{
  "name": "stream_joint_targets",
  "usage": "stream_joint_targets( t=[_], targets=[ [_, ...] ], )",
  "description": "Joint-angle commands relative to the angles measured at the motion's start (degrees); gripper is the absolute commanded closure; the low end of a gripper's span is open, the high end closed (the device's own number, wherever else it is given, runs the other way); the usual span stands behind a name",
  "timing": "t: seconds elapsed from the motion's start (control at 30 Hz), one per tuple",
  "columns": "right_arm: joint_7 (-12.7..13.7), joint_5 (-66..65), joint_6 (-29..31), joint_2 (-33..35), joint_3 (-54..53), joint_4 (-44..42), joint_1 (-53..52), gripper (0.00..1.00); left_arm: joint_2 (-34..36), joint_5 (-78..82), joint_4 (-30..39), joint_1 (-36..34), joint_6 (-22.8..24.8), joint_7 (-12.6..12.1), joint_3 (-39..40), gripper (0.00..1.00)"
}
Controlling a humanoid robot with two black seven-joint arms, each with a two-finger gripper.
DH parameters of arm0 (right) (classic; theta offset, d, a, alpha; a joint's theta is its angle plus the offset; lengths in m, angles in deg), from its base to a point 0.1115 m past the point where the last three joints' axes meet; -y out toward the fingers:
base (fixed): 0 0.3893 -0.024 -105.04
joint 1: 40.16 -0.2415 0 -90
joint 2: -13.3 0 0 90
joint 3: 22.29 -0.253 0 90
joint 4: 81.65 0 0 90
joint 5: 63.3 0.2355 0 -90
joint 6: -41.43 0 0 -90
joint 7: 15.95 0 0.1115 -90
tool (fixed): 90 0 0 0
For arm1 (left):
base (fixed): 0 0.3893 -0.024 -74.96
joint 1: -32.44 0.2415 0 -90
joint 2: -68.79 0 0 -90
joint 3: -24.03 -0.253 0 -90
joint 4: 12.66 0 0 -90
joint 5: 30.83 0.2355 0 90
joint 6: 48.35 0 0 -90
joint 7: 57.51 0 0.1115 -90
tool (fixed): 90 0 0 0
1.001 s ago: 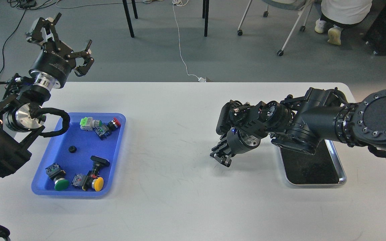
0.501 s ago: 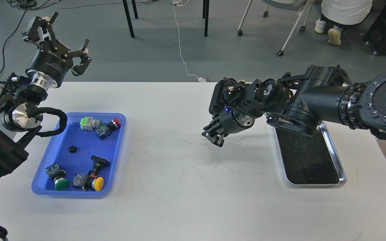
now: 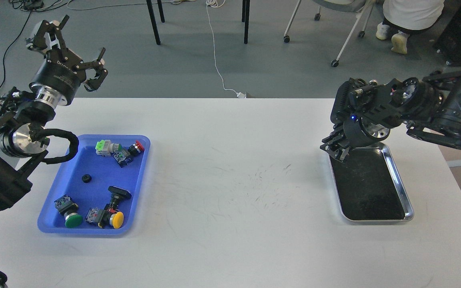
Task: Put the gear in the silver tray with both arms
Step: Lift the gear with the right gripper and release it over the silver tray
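Note:
The gear (image 3: 87,179) is a small black round part lying in the middle of the blue tray (image 3: 90,231) at the left. The silver tray (image 3: 405,193) lies at the right; its dark bottom holds nothing. My left gripper (image 3: 72,50) is open and empty, raised high beyond the table's far left corner, well behind the blue tray. My right gripper (image 3: 336,150) points down over the silver tray's far left corner. It is dark and its fingers cannot be told apart. Nothing shows in it.
The blue tray also holds several push-button switches with green, red and yellow caps (image 3: 117,219). A black cable loop (image 3: 60,148) from my left arm hangs over the blue tray's far left corner. Chair legs and a seated person are on the floor behind the table.
My right arm has swung right and back, from the table's middle to over the silver tray's far left corner. My left gripper shifted slightly left and stays open. The gear has not moved.

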Motion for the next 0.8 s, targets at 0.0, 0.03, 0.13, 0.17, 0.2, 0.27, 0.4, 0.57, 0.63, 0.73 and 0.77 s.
stream_joint_targets(
  t=[0.0, 0.03, 0.13, 0.17, 0.2, 0.27, 0.4, 0.57, 0.63, 0.73, 0.77],
  targets=[
    [0.0, -4.23, -0.01, 1.72, 0.04, -0.08, 2.28, 0.95, -0.05, 0.0, 0.0, 0.0, 0.0, 0.0, -0.04, 0.02],
    [0.0, -4.94, -0.01, 2.08, 0.04, -0.17, 2.81, 0.95, -0.05, 0.0, 0.0, 0.0, 0.0, 0.08, -0.04, 0.02],
    [0.0, -5.56, -0.01, 2.17, 0.04, -0.35, 4.22, 0.94, 0.04, 0.0, 0.0, 0.0, 0.0, 0.0, -0.13, 0.02],
    [0.0, -5.56, -0.01, 2.17, 0.04, -0.44, 4.66, 0.94, 0.13, 0.0, 0.0, 0.0, 0.0, 0.0, -0.13, 0.02],
    [0.0, -5.56, -0.01, 2.17, 0.04, -0.44, 5.1, 0.94, 0.13, 0.0, 0.0, 0.0, 0.0, 0.0, -0.13, 0.02],
    [0.0, -5.65, -0.44, 2.25, 0.04, -0.26, 5.45, 0.91, 0.13, 0.0, 0.0, 0.0, 0.0, 0.0, -0.13, 0.02],
    [0.0, -5.65, -0.45, 2.43, 0.04, 0.09, 5.54, 0.81, -0.04, 0.0, 0.0, 0.09, -0.09, 0.08, -0.13, 0.02],
    [0.0, -5.74, -0.45, 3.13, 1.71, 0.88, 5.71, 0.76, 0.04, 0.0, 0.0, 0.09, 0.0, 0.0, -0.13, 0.02],
    [0.0, -5.74, -0.45, 3.66, 1.8, 0.97, 5.72, 0.7, 0.13, 0.0, 0.0, 0.09, 0.0, 0.0, -0.13, 0.02],
    [0.0, -5.56, -0.45, 4.28, 1.1, 1.41, 5.63, 0.51, 0.13, 0.0, 0.09, 0.09, 0.0, 0.0, -0.13, 0.02],
    [0.0, -5.56, -0.45, 4.45, 0.75, 1.67, 5.54, 0.49, 0.13, 0.0, 0.09, 0.09, 0.0, 0.0, -0.13, 0.02]
  ],
)
